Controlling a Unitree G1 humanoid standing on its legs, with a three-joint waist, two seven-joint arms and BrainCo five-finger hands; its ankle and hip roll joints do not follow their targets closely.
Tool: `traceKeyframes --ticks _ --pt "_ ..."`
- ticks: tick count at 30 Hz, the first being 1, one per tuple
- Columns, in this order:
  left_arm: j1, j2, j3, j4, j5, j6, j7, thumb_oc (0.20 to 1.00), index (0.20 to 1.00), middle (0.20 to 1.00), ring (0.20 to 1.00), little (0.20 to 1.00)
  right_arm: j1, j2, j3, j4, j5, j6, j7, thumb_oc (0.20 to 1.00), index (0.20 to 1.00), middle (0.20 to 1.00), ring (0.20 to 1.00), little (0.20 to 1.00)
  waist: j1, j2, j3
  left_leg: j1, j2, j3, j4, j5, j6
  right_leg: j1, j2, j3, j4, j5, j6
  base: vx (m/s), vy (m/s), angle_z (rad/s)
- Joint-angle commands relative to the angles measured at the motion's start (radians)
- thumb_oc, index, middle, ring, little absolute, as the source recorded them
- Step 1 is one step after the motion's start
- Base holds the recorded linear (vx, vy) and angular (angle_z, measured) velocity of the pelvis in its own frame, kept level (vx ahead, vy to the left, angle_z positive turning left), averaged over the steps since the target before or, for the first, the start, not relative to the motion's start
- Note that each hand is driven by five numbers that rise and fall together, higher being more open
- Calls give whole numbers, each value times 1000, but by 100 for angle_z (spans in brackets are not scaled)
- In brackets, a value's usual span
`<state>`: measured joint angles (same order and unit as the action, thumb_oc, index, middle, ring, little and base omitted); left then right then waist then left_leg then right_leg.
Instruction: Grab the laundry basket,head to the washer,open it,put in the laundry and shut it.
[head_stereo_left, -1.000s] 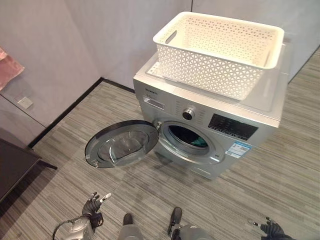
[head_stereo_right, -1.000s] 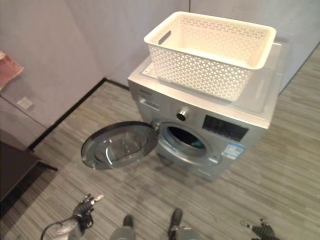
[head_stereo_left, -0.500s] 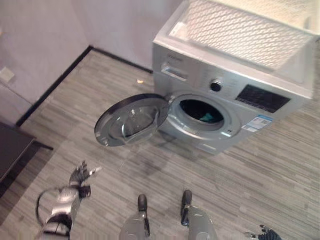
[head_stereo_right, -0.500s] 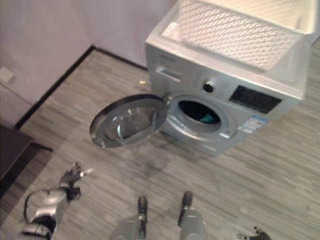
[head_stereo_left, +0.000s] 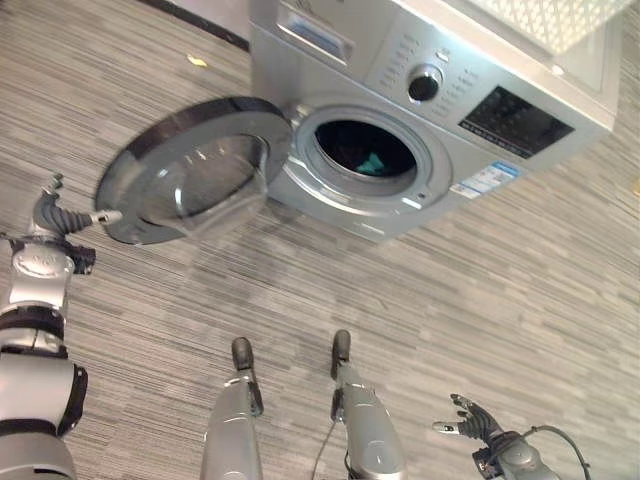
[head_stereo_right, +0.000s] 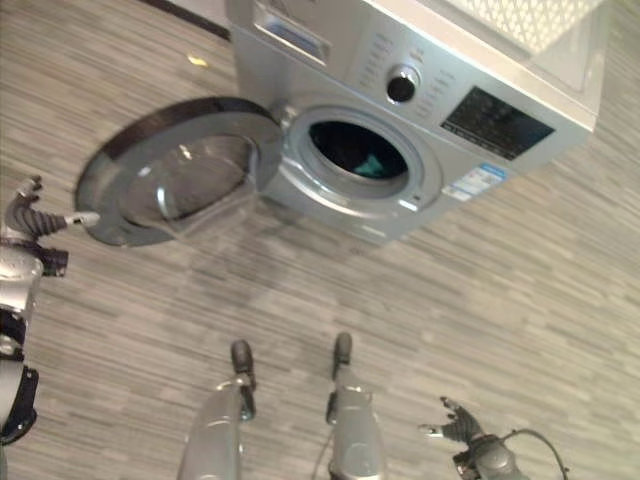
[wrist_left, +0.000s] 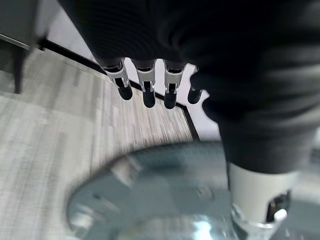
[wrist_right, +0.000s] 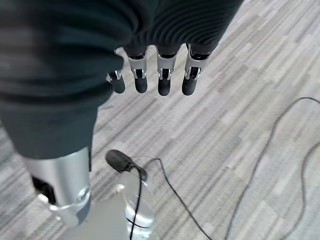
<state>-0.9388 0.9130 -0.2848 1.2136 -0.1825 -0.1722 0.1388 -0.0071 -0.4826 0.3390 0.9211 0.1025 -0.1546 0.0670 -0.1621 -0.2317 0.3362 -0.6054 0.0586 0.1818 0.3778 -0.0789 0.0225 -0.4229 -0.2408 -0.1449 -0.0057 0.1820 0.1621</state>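
Laundry (head_stereo_left: 372, 163) lay inside the drum as a teal patch, seen through the round opening in the upper middle of the frame. Washer (head_stereo_left: 480, 75) filled the upper right, silver, with its door (head_stereo_left: 185, 170) swung wide to the left and tilted glass side up, rim dark. Laundry basket (head_stereo_left: 555, 18) sat on top of the washer at the upper right corner, white lattice, cut off by the frame edge. Small yellowish scrap (head_stereo_left: 197, 61) lay on the grey striped floor (head_stereo_left: 520, 300) near the upper left.

Left hand (head_stereo_left: 55, 212) was raised at the left edge, just beside the outer rim of the door, fingers loosely spread with one silver finger pointing toward the rim and nothing held; whether it touched the rim could not be told. Seen from its wrist, fingers (wrist_left: 145, 87) hung straight above the door's curved face. Right hand (head_stereo_left: 468, 420) hung low at the lower right, well apart from the washer, fingers relaxed and empty, over bare floor in its wrist view.

Judged as the closing step, with loading apparently done. Best done by laying flat fingers on the door's outer rim, far from the hinge, pushing in a smooth arc toward the opening, and pressing on until latched. Worth checking that no cloth trailed over the seal.
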Motion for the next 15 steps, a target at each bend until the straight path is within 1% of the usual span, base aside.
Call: traceKeyframes --ticks 1,2,5,6,8,9,10,11,12,13,14,15 --pt "36 7 13 35 17 -33 52 1000 1000 1000 1000 1000 3 -87 7 3 2 -21 -14 1000 1000 1000 1000 1000 23 29 -29 72 37 -42 -67 16 -74 73 -65 0 -19 147 97 -2 -16 -24" --pt "23 -3 5 42 14 -31 51 1000 1000 1000 1000 1000 0 -86 12 -3 5 -22 -16 1000 1000 1000 1000 1000 18 26 -28 61 40 -41 -64 16 -74 64 -62 1 -21 149 98 27 -22 -24" --pt "37 -124 -23 27 32 -33 54 1000 1000 1000 1000 1000 10 -51 40 -3 -15 -20 -25 1000 1000 1000 1000 1000 14 27 -24 62 49 -40 -65 20 -74 56 -61 13 -23 151 100 50 -27 -10" --pt "73 -169 -14 2 31 -40 64 1000 1000 1000 1000 1000 15 -47 43 -2 -21 -22 -26 1000 1000 1000 1000 1000 19 28 -26 73 49 -36 -73 22 -74 58 -61 12 -22 145 99 47 -47 -5" --pt "132 -264 25 -40 -42 -52 88 1000 1000 1000 1000 1000 26 -35 35 -6 -22 -23 -33 1000 1000 1000 1000 1000 32 34 -27 89 44 -39 -87 30 -74 68 -63 11 -17 126 94 25 -65 -6" --pt "133 -264 25 -41 -42 -52 88 1000 1000 1000 1000 1000 26 -36 35 -6 -22 -23 -33 1000 1000 1000 1000 1000 32 35 -27 89 44 -39 -88 30 -74 68 -63 11 -17 125 94 27 -85 -3" --pt "157 -328 23 -79 -70 -64 93 1000 1000 1000 1000 1000 34 -30 30 2 -33 -23 -39 1000 1000 1000 1000 1000 39 46 -31 111 34 -44 -109 38 -73 79 -67 3 -13 113 90 18 -53 -1" --pt "157 -328 23 -79 -70 -64 93 1000 1000 1000 1000 1000 34 -30 30 2 -33 -23 -39 1000 1000 1000 1000 1000 39 46 -31 111 34 -44 -109 38 -73 79 -67 3 -13 113 90 41 -132 5" --pt "214 -409 2 -160 -82 -73 86 1000 1000 1000 1000 1000 24 -19 26 33 -45 -19 -49 1000 1000 1000 1000 1000 54 65 -37 140 21 -57 -150 57 -75 95 -70 -9 -8 98 87 50 -142 12" --pt "268 -467 -30 -221 -67 -77 70 1000 1000 1000 1000 1000 16 -10 18 42 -57 -15 -62 1000 1000 1000 1000 1000 70 87 -46 176 14 -65 -197 80 -79 113 -70 -19 -3 72 80 50 -142 30" --pt "269 -467 -30 -221 -67 -77 70 1000 1000 1000 1000 1000 16 -10 18 42 -57 -15 -62 1000 1000 1000 1000 1000 70 87 -45 177 13 -64 -198 81 -79 113 -70 -19 -3 72 80 52 -116 34" --pt "299 -502 -52 -252 -41 -71 67 1000 1000 1000 1000 1000 7 -8 6 48 -57 -11 -70 1000 1000 1000 1000 1000 76 101 -54 207 8 -69 -231 97 -80 130 -68 -23 -3 58 74 26 -53 27"
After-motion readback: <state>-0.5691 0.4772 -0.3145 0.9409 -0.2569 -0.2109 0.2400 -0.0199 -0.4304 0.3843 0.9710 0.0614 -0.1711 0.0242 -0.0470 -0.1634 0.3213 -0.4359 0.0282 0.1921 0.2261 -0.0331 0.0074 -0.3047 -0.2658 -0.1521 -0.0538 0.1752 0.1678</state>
